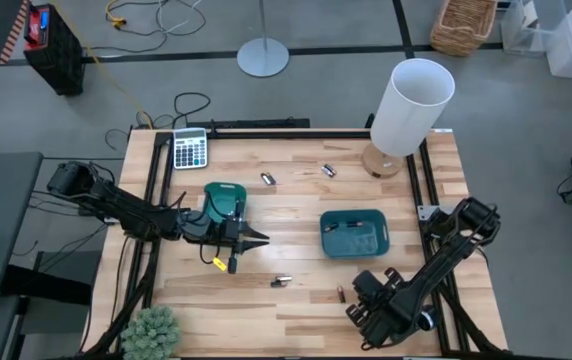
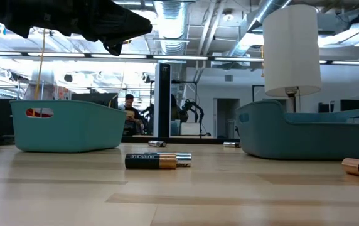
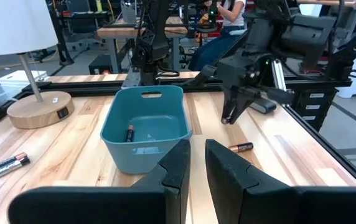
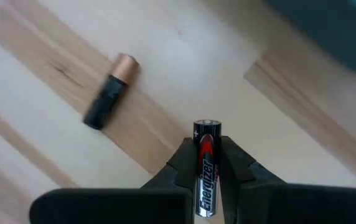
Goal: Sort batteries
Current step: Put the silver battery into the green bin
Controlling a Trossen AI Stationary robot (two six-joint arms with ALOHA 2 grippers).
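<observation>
On the table (image 1: 296,200) we see two teal trays (image 1: 354,232). The right gripper (image 4: 208,163) pinches an Energizer battery (image 4: 205,171); a loose copper-tipped battery (image 4: 109,91) lies at its ten o'clock. The left gripper (image 3: 196,163) is pressed nearly together, holding nothing.

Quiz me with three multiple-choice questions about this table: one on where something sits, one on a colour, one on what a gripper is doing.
1. Where does the lamp stand?
A. at a far corner of the table, on the right arm's side
B. between the two trays
C. beside the calculator

2. What colour are the two trays?
A. red
B. teal
C. white

3. What is the right gripper doing?
A. hanging open and empty
B. gripping a tray's rim
C. gripping a black battery

Answers: 1 A, the high view shows its wooden base at that corner. 2 B, both bins look teal in every view. 3 C, the right wrist view shows the cell pinched between its fingers.
</observation>
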